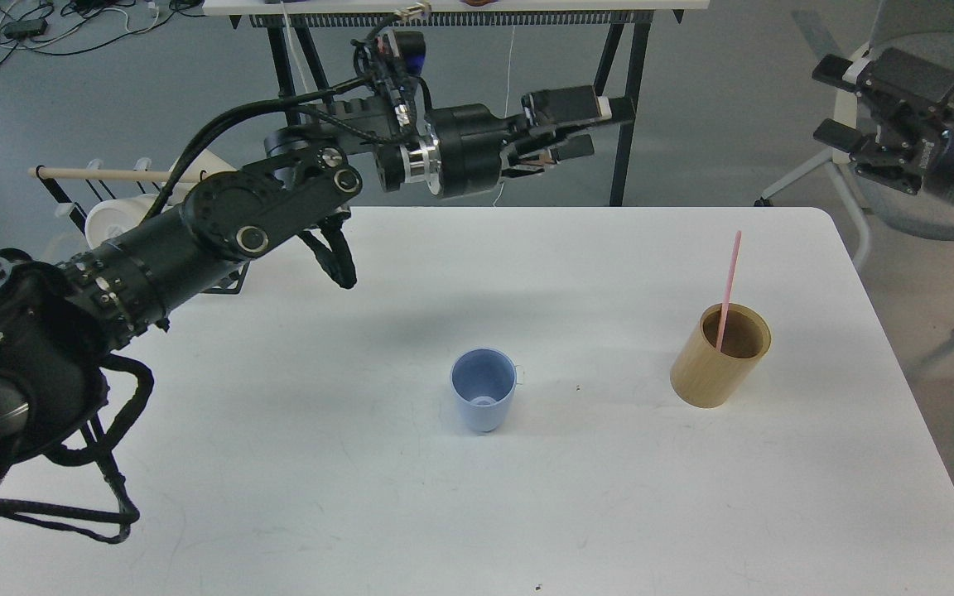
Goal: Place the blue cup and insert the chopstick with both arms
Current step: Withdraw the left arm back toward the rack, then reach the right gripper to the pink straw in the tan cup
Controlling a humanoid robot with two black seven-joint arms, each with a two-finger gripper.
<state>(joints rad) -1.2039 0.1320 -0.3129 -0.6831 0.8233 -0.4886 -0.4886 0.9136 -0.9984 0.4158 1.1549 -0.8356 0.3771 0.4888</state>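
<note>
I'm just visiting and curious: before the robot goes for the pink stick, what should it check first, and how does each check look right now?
1. Blue cup upright on the white table: ok.
2. Cup empty and ready for the stick: ok, nothing inside.
3. Pink chopstick reachable: ok, it leans in the tan wooden holder, top end free.
4. Right gripper open for a grasp: ok, fingers spread, holding nothing.
5. Left gripper clear of the cup: ok, raised beyond the table's far edge, open and empty.
6. Chopstick's lower end free inside the holder: cannot tell, hidden.
</note>
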